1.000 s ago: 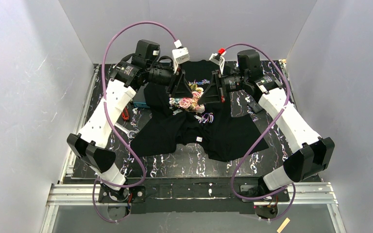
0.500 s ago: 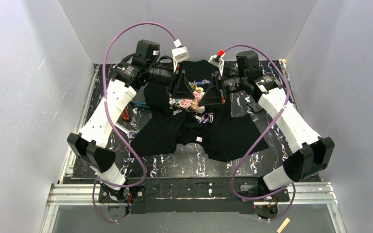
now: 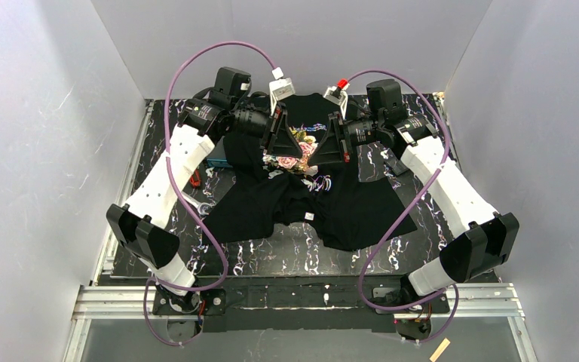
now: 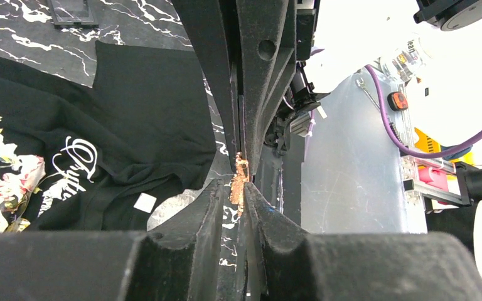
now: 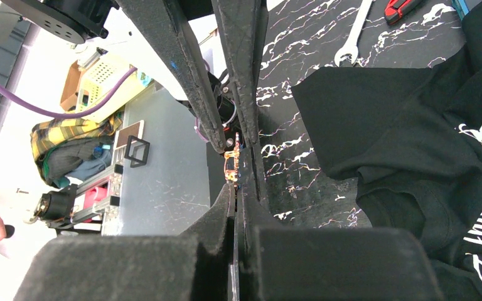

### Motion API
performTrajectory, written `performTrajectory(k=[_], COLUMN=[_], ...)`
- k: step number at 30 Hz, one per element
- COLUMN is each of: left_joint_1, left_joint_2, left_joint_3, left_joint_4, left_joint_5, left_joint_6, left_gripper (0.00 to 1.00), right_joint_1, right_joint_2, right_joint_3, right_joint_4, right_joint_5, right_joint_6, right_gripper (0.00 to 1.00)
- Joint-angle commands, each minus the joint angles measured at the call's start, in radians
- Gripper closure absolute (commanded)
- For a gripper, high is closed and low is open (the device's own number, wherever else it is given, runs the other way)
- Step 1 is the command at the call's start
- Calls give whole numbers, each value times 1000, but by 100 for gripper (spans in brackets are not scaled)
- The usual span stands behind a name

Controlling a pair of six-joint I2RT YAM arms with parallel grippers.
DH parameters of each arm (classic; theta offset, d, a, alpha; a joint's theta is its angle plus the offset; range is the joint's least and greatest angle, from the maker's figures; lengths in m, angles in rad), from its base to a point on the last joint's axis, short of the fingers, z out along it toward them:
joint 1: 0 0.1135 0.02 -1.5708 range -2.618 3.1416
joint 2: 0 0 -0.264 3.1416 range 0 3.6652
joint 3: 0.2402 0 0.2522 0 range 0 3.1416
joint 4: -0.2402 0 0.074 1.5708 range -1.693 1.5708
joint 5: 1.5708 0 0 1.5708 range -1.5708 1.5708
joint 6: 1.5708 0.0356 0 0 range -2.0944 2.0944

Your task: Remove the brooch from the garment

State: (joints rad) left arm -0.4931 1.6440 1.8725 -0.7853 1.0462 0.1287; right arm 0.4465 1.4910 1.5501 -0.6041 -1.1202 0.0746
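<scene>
The brooch (image 4: 238, 182) appears free of the garment (image 3: 347, 211), pinched above the middle of the table between the nearly closed left gripper (image 4: 239, 191) and fully closed right gripper (image 5: 237, 185) (a handover, seemingly); setting it down remains.

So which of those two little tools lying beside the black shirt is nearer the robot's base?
The silver metal wrench: bare metal, no coloured grip. The red-handled tool lies farther back, toward the rear wall.
</scene>
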Motion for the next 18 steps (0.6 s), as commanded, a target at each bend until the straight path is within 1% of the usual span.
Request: performTrajectory(k=[1,7,9,11,12,13,16,17,18], left_joint_1=[-7,-13,-13,-13,-14,-13,-12,-12,-12], left_joint_2=[-20,-15,-11,-9,-9,-10,-30,-46,-67], left_joint_3=[-20,-21,-20,-13,-11,-10,-19,-31,-50], left_joint_4=[0,0,0,-2,-2,-2,-1,5,21], left_joint_5=[42,30,26,21,19,20,5,-2,-14], left_joint_6=[2,-2,-3,-4,-3,3,48,80,108], left_gripper=[84,84,90,100,100,100,100,100,100], right_joint_1=[4,4,4,4,4,4,4,2,0], right_joint_2=[-40,-40,-39,-39,-40,-40,-40,-39,-36], right_joint_3=[46,51,53,53,53,52,54,56,61], right_joint_4=[8,12,12,11,10,9,-2,-16,-40], right_joint_5=[-7,-10,-12,-14,-15,-15,-14,-12,-14], right_joint_6=[-6,-2,-2,-2,-2,-2,-2,-7,-22], right_gripper=[99,99,99,99,99,92,58,48,40])
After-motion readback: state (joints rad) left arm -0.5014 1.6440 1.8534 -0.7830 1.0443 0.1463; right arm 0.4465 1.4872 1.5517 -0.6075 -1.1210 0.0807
